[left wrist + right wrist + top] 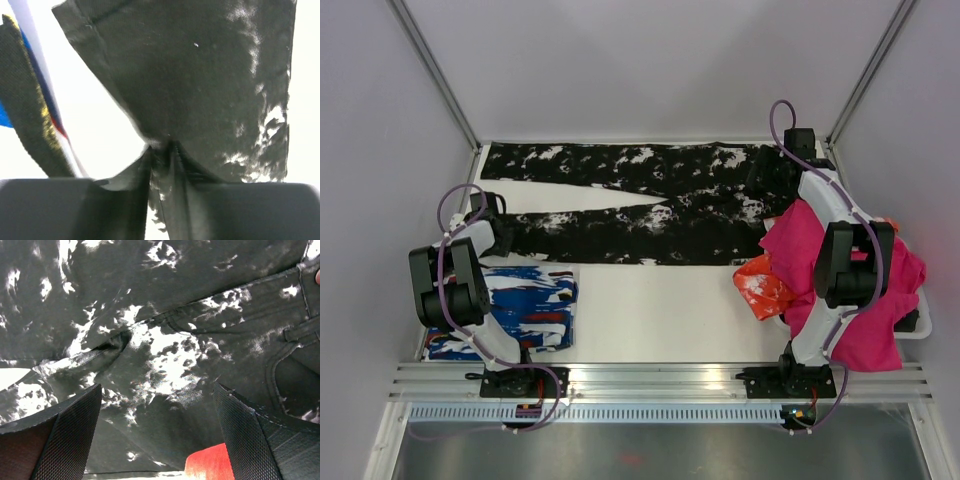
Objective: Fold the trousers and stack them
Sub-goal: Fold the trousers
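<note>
The black trousers with white splatter print (650, 230) lie spread along the back of the table, both legs pointing left and the waist at the right. My left gripper (502, 235) is at the cuff of the near leg. In the left wrist view it (162, 155) is shut on a pinch of the cuff fabric (200, 75). My right gripper (772, 175) hovers over the waist end. In the right wrist view it (157, 410) is open and empty above the crotch and pocket area (165, 355).
A folded blue-white-red streaked garment (530, 310) lies at the front left, its edge in the left wrist view (30, 100). A magenta cloth (850, 290) is heaped at the right over a white bin (912, 326). An orange-red item (760, 285) lies beside it (210, 465).
</note>
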Tool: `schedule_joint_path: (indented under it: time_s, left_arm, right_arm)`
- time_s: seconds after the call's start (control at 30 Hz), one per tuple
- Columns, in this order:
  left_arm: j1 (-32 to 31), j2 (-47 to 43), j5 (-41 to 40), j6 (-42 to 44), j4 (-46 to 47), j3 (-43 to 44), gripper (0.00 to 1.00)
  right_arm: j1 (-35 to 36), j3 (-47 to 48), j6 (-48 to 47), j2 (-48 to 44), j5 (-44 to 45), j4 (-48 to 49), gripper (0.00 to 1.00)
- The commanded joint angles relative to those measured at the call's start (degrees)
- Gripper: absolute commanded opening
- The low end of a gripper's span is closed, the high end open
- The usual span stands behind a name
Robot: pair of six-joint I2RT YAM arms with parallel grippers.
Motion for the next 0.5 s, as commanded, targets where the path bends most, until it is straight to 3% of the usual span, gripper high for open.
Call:
schedule_joint_path:
  time_s: [0.0, 0.07, 0.33, 0.47]
  left_arm:
    - [0.8, 1.8, 0.5, -0.7, 3.8, -0.3, 0.1]
    - [1.3, 1.7, 1.5, 0.0, 3.6, 0.9, 0.02]
    - [1.3, -3.3, 0.0, 7.2, 1.7, 8.0, 0.02]
    - [1.3, -2.6, 1.5, 10.0, 1.6, 10.4, 0.02]
  right_arm:
    - [-0.5, -0.3, 5.2, -2.8, 1.5, -0.3, 0.98]
    - [-0.3, -1.2, 7.5, -3.1, -0.3, -0.3, 0.98]
    - [3.3, -12.7, 19.4, -13.7, 3.7, -3.6, 0.98]
    - [8.1, -14.3, 18.1, -13.9, 1.2, -6.5, 0.98]
